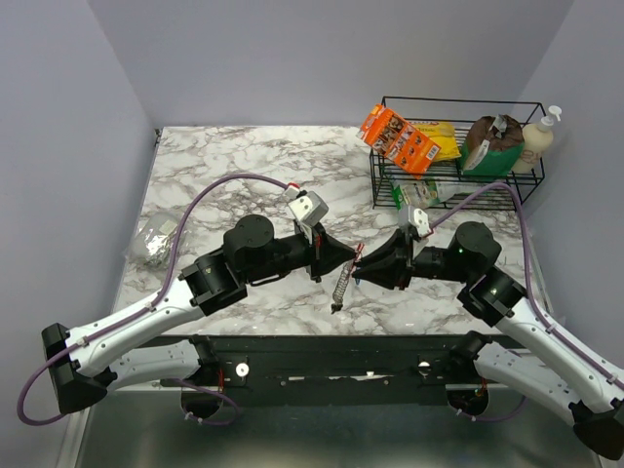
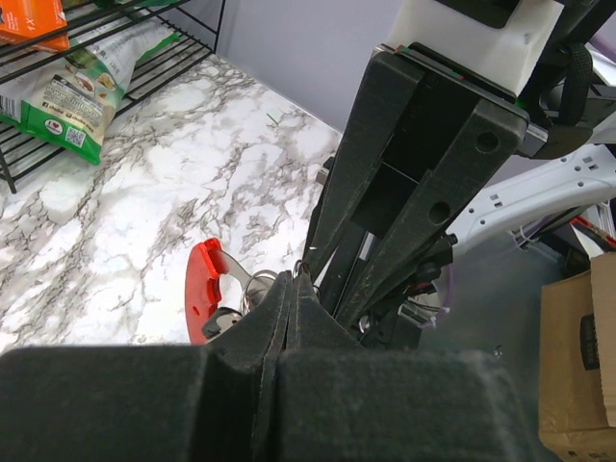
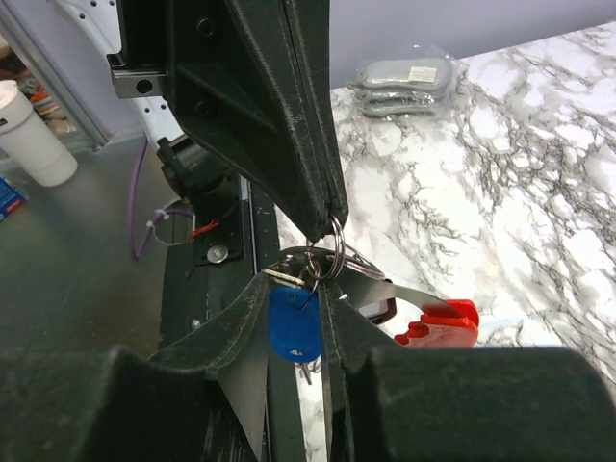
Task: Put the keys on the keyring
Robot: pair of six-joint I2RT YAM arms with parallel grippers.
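Left claw (image 1: 354, 255) was pinched fully closed on the thin wire ring (image 3: 333, 252) at the top of the keyring (image 1: 340, 285). It held it in the air nearer the arm bases than the rack (image 1: 458, 99), off the rack's left corner. Right claw (image 1: 365, 261) met it tip to tip from the rack's side. Its fingers stood partly apart, with the blue key (image 3: 292, 325) upright between them and apparently gripped by the edges of its head. The ring hung just above and touching the top of that key, so the coming move turned on this small joint. The ring's opening faced the right claw, and both arms were equally close. Whether the key was already threaded on could not be told, but other keys could be made out near it. From the ring, the keyring's grey strip trailed downward and away from the rack, long axis toward the bases. The red piece (image 3: 438, 325) at its end was up beside the claws. That table was white marble with grey veins, and a clear bag (image 1: 156, 239) lay far to the rack's left. Plain lilac-grey walls closed in the table on three sides.
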